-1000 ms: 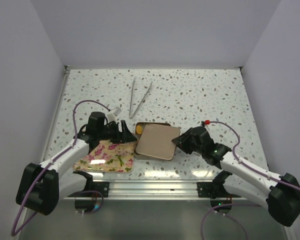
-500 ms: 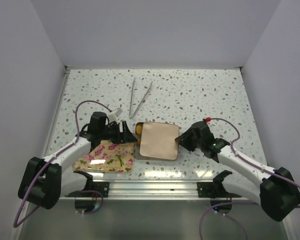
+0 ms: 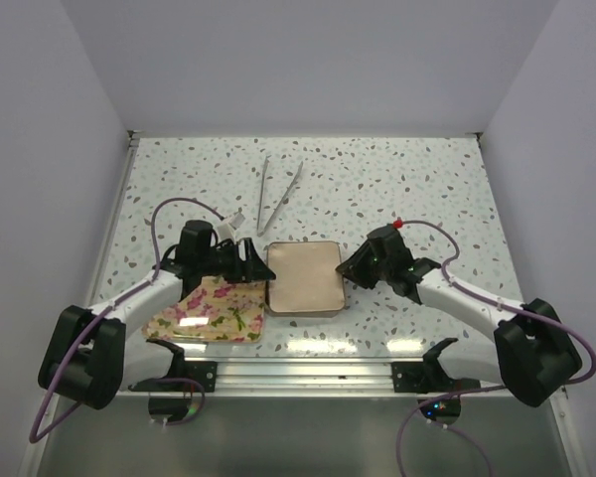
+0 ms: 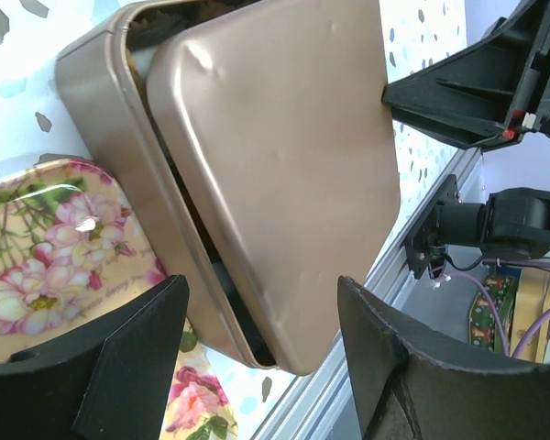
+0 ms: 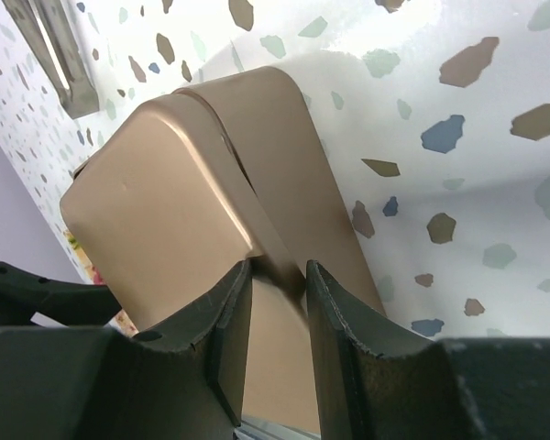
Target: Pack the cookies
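Observation:
A bronze tin (image 4: 96, 101) sits mid-table with its flat lid (image 3: 303, 276) lying on it, slightly askew. A dark gap shows along one side in the left wrist view. The cookies are hidden under the lid. My right gripper (image 3: 346, 270) is shut on the lid's right edge, and its fingers pinch the lid rim in the right wrist view (image 5: 277, 293). My left gripper (image 3: 260, 266) is open at the tin's left side. Its fingers (image 4: 133, 357) straddle a corner of the tin without touching it.
A floral tray (image 3: 214, 310) lies left of the tin, under my left arm, and also shows in the left wrist view (image 4: 46, 247). Metal tongs (image 3: 276, 194) lie behind the tin. The table's front rail (image 3: 308, 373) is close in front.
My right gripper has carried the lid left and back over the tin, covering the orange cookie that showed at the tin's back left corner. My left gripper has barely moved.

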Tool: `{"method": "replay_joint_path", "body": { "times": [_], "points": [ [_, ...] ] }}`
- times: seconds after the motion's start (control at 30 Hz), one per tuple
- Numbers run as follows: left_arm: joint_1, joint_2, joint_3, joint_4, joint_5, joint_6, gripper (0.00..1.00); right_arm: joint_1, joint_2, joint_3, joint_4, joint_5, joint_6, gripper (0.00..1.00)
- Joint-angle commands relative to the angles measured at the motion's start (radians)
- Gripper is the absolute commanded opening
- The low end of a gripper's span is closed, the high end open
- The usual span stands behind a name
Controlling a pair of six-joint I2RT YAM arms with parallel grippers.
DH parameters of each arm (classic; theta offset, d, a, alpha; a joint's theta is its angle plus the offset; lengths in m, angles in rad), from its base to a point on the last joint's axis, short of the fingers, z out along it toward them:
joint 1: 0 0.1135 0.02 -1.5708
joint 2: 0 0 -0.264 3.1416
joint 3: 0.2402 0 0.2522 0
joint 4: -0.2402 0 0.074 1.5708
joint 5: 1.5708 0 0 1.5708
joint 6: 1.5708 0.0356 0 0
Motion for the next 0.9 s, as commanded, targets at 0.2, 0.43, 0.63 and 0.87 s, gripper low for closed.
{"method": "replay_joint_path", "body": {
  "times": [0.2,0.43,0.63,0.87],
  "points": [
    [0.006,0.017,-0.008,0.055,0.057,0.011,0.71,0.024,0.085,0.049,0.036,-0.032,0.053,0.35],
    [0.006,0.034,-0.017,0.049,0.09,0.022,0.71,0.056,0.094,0.072,-0.03,-0.029,0.138,0.43],
    [0.006,0.034,-0.017,0.049,0.102,0.023,0.71,0.095,0.116,0.152,-0.113,0.001,0.141,0.45],
    [0.006,0.077,0.006,-0.041,0.022,0.051,0.52,0.132,0.14,0.206,-0.129,0.001,0.152,0.45]
  ]
}}
